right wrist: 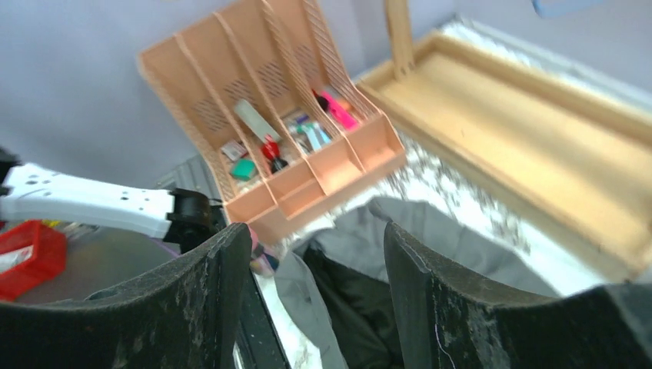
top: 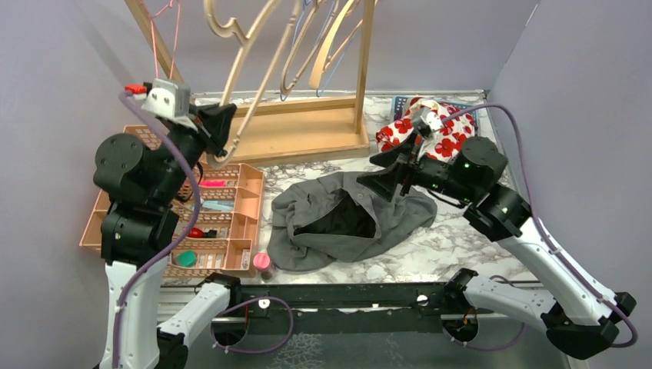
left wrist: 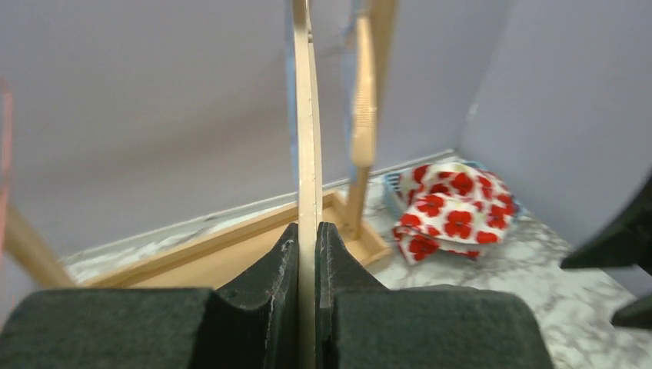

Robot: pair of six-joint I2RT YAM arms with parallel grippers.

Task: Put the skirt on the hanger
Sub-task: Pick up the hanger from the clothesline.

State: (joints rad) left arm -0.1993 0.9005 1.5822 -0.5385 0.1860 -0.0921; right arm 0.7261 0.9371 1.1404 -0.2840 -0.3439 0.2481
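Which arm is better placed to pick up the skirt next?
Right. The right hand is open and is high above the grey skirt. The left hand is shut on the wooden hanger, off to the side of the skirt.

A peach slotted organiser tray (top: 249, 184) sits along the left edge of the marble counter (top: 461, 238). Its compartments hold small items, among them a pink marker (top: 212, 184), a red piece (top: 196, 232) and a green-capped one (top: 187, 258). A little pink-capped bottle (top: 262, 264) stands just beside the tray's near right corner. The wooden rack base (top: 307, 131) runs along the far edge. A white cloth with red poppies (top: 430, 127) lies bunched in the far right corner on a blue patterned piece (top: 401, 105).
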